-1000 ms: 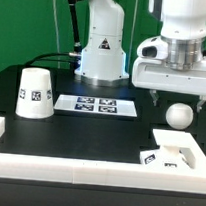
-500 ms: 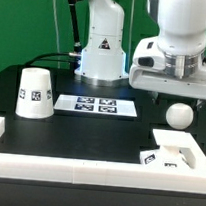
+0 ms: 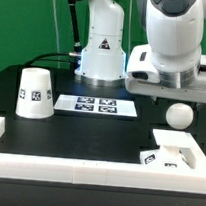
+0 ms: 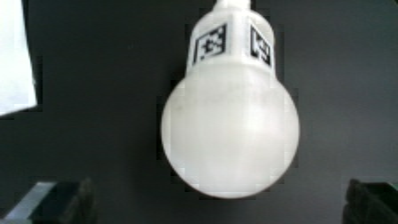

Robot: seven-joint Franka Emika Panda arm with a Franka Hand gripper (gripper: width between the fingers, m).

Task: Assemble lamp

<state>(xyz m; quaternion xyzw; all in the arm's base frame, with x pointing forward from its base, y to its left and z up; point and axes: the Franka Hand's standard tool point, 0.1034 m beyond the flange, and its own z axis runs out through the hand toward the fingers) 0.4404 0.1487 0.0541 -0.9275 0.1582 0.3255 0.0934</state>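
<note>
The ball-shaped bulb (image 3: 177, 114) lies on the black table at the exterior view's right. In the wrist view the bulb (image 4: 231, 120) fills the middle, its tagged neck pointing away. My gripper (image 3: 173, 91) hangs just above it, open and empty, with its dark fingers (image 4: 54, 202) standing wide on either side of the bulb's round end. The tapered shade (image 3: 34, 93) stands on the table at the exterior view's left. The flat square base (image 3: 173, 155) lies at the front right, against the white rail.
The marker board (image 3: 96, 106) lies at mid table between shade and bulb. A white rail (image 3: 66, 168) runs along the front edge and up both sides. The arm's pedestal (image 3: 102, 53) stands behind the marker board.
The gripper hand has stayed about where it was and the wrist has turned. The bulb, shade and base have not moved.
</note>
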